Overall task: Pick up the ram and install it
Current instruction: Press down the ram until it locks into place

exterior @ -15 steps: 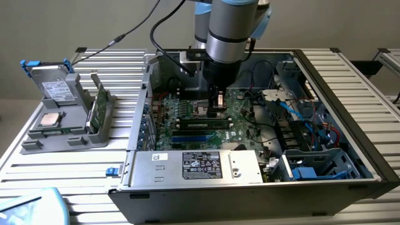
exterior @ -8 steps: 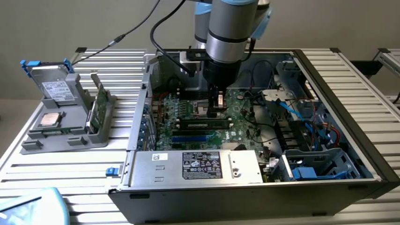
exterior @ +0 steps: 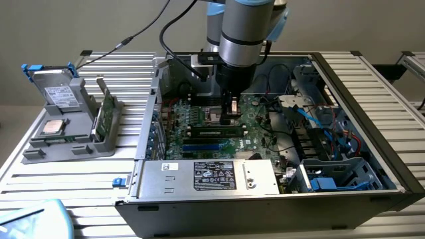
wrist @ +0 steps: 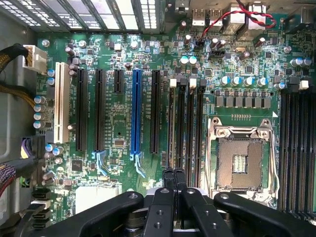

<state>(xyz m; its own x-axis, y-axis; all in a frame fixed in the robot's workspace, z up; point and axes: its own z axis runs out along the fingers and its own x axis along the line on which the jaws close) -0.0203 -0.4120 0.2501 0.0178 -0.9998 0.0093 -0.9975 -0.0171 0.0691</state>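
my tool (wrist: 174, 174) is pinched shut on nothing, just above the long, thin green ram stick (exterior: 216, 132) with black chips and a pale label. i judge it seated in the green motherboard (wrist: 123, 123), long axis crossing the exterior view, mostly leftward of the tool.

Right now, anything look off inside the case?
Nothing spilled or broken. One oddity: the CPU socket is empty, contacts exposed. The shut gripper sits over the slots beside it.
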